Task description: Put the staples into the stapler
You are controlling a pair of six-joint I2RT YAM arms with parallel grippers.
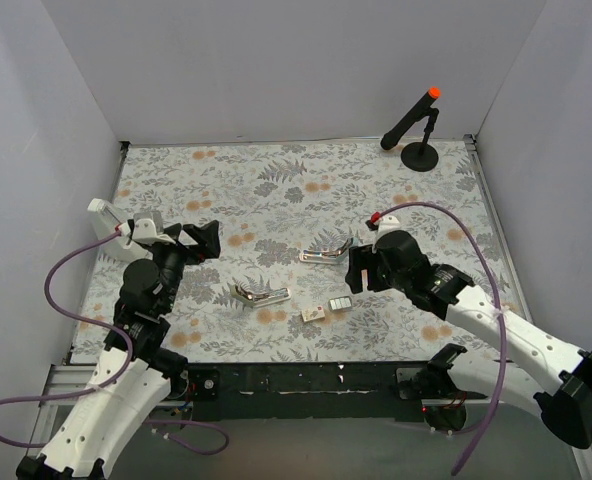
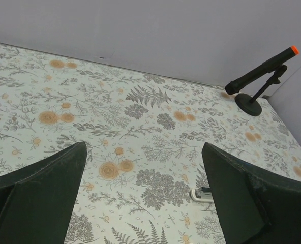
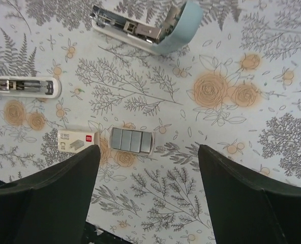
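Two opened staplers lie mid-table: a light blue one [image 1: 326,252] [image 3: 150,25] and a second one [image 1: 261,294] [image 3: 23,86] to its near left. The staples tray [image 1: 340,302] [image 3: 132,140] holds silvery rows, and its beige box [image 1: 313,313] [image 3: 77,141] lies beside it on the left. My right gripper [image 1: 359,268] [image 3: 148,193] is open and empty, hovering above the mat just right of the tray. My left gripper [image 1: 204,238] [image 2: 143,193] is open and empty at the left, away from both staplers. A white stapler tip [image 2: 201,193] shows by its right finger.
A black stand with an orange-tipped rod [image 1: 416,120] [image 2: 262,76] stands at the back right corner. Grey walls enclose the floral mat [image 1: 276,190] on three sides. The dark front rail [image 1: 306,380] runs along the near edge.
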